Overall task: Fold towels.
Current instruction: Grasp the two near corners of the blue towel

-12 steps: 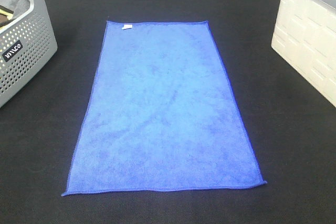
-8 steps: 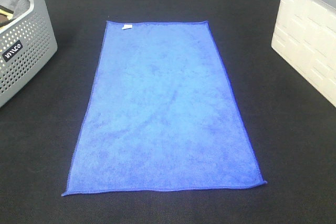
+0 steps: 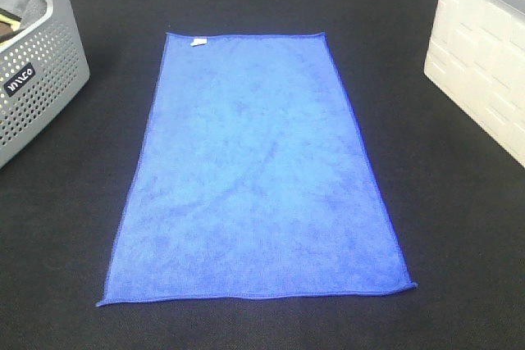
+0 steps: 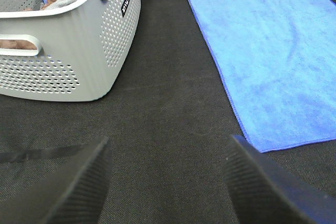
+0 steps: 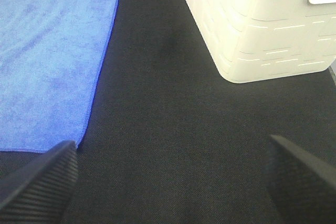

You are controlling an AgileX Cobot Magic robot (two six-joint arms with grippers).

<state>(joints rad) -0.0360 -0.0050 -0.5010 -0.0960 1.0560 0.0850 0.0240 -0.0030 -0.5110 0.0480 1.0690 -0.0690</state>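
**Status: no change.** Across the recent exterior high pictures the towel [image 3: 254, 170] keeps the same outline. It lies flat and fully spread on the black mat [image 3: 66, 227], running from upper centre to lower centre of the frame. Its white tag [image 3: 197, 41] sits at the upper-left corner. The grey basket [image 3: 41, 88] at upper left and the white bin [image 3: 480, 71] at upper right have not shifted either.

**Claw state.**
- My left claw [image 4: 168, 182] is released, fingers wide apart, with only mat between them. A near corner of the towel lies a little ahead of it.
- My right claw [image 5: 170, 182] is also released and empty. The other near corner lies close to one finger, not touching as far as I can tell.
- Neither claw appears in the exterior high view.

**Meaning for the task.** No fold has been started, and the towel is staged ready. I judge the next step to be pinching the two corners at the lower edge of the frame, one per claw. The cloth lies thin on the mat, so a shallow pinch may miss it.
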